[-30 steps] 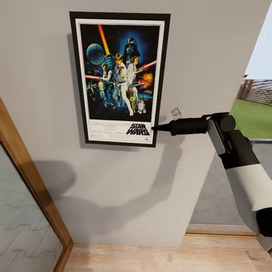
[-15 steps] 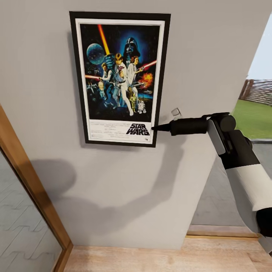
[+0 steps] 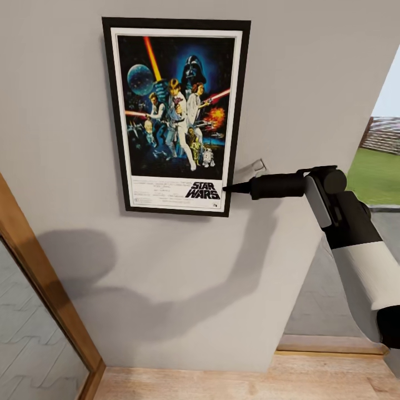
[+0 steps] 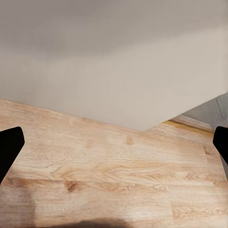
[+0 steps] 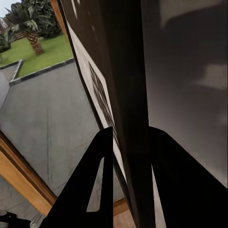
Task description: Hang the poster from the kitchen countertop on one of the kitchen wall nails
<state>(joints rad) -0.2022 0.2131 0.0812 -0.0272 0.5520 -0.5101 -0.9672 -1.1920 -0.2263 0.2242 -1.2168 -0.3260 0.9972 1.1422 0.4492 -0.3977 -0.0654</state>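
Note:
The Star Wars poster [image 3: 175, 114] stands upright just in front of the pale grey wall [image 3: 311, 83], black frame and white border all in sight. My right gripper [image 3: 228, 189] reaches in from the right and is shut on the frame's lower right edge, beside the logo. In the right wrist view the dark frame edge [image 5: 126, 85] runs between the two black fingers [image 5: 102, 161]. My left gripper [image 4: 115, 142] is open, its fingertips far apart over wooden floor. A wall nail can be made out just above my right gripper, and the kitchen countertop is out of view.
A wooden door frame [image 3: 39, 278] with glass slants up the left side. Light wood flooring [image 3: 222, 383] runs along the foot of the wall. To the right the wall ends at an opening onto paving and grass [image 3: 378, 172].
The view has shifted a little: the door frame sits lower and the opening at the right is narrower. The poster and my right gripper keep their places against each other.

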